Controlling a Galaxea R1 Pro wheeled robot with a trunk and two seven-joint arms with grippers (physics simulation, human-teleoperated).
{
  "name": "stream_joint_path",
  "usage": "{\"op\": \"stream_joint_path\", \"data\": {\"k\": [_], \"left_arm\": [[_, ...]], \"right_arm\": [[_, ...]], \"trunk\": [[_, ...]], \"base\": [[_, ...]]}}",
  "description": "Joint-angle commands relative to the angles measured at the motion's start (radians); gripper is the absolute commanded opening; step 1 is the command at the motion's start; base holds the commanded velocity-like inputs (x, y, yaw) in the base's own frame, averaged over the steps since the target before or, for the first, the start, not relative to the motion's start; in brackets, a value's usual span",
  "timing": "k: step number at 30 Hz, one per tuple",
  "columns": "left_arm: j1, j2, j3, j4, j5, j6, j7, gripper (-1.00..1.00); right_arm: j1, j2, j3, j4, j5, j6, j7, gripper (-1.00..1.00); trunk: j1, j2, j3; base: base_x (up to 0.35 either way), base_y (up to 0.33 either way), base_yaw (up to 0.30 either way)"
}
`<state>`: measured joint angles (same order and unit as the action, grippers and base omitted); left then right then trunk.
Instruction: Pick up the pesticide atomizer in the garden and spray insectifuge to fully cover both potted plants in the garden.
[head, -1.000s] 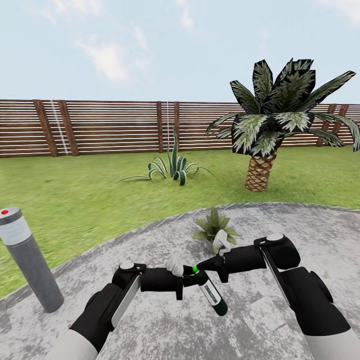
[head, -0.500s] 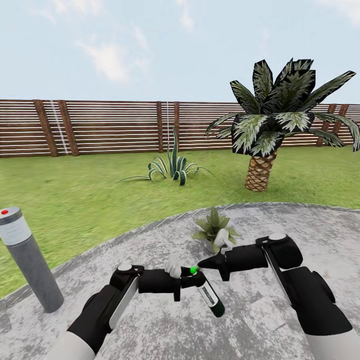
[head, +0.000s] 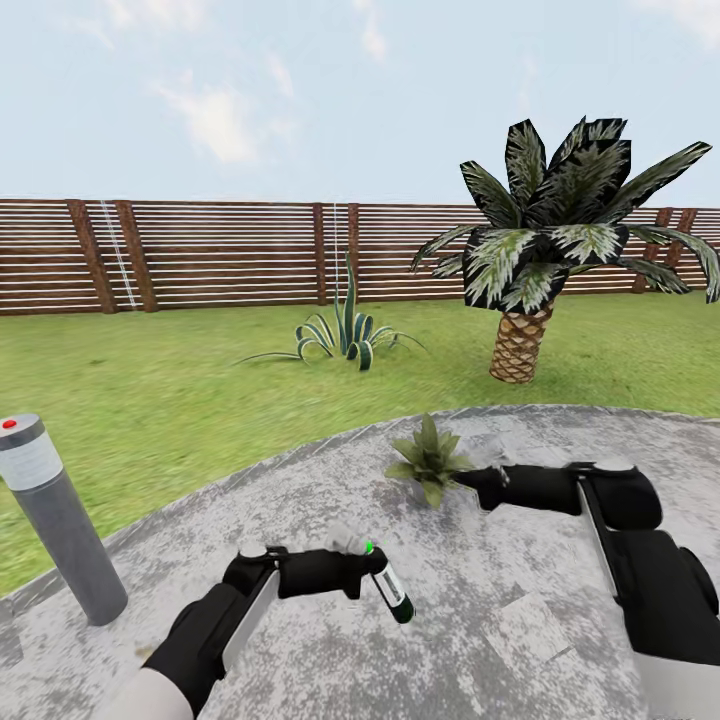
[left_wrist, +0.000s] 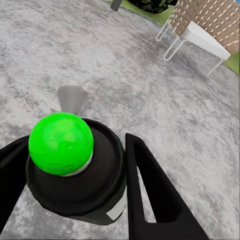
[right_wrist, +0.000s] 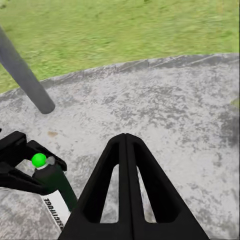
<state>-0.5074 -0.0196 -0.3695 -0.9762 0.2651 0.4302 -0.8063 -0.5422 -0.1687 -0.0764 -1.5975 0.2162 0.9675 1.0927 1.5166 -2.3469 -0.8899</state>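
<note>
Two black arms are reaching out over the grey stone patio (head: 300, 640): the left gripper (head: 368, 570) is stretching forward and inward, its fingers (left_wrist: 150, 185) clamping the neck of the pesticide atomizer (head: 392, 592), which is hanging tilted above the paving. The right gripper (head: 470, 478) is pointing inward, level, its fingers (right_wrist: 107, 195) pressing together on nothing, tip just beside the potted plant (head: 428, 456).

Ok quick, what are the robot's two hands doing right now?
Left end effector: closed on the pesticide atomizer.
Right end effector: closed, holding nothing, fingertips pressed together.
</note>
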Motion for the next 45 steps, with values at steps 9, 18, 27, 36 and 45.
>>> {"op": "stream_joint_path", "data": {"k": [9,18,27,36,45], "left_arm": [[-0.034,-0.091,0.124,0.164,0.093,0.049,0.346,-1.0],[-0.034,-0.102,0.137,0.189,0.147,0.065,0.675,-1.0],[-0.023,-0.099,0.133,0.212,0.147,0.042,0.772,-1.0],[-0.023,-0.1,0.094,0.288,0.144,0.042,0.783,-1.0],[-0.025,-0.099,0.092,0.313,0.142,0.007,0.786,-1.0]], "right_arm": [[0.001,0.0,-0.129,-0.009,0.011,0.006,-0.24,-1.0],[0.001,0.0,-0.192,0.0,0.014,0.018,-0.358,-1.0],[0.002,0.004,-0.169,-0.009,0.014,0.041,-0.394,-1.0],[0.001,0.005,-0.11,-0.012,0.015,0.08,-0.396,1.0],[0.001,0.039,-0.105,-0.011,0.016,0.08,-0.397,1.0]], "trunk": [[0.0,0.0,-0.001],[0.0,0.0,-0.001],[0.0,0.0,-0.001],[0.0,0.0,-0.001],[0.0,0.0,-0.001]], "base": [[0.0,0.0,0.0],[0.0,0.0,0.0],[0.021,-0.011,-0.113],[0.273,-0.149,-0.273],[0.302,-0.175,-0.253]]}}
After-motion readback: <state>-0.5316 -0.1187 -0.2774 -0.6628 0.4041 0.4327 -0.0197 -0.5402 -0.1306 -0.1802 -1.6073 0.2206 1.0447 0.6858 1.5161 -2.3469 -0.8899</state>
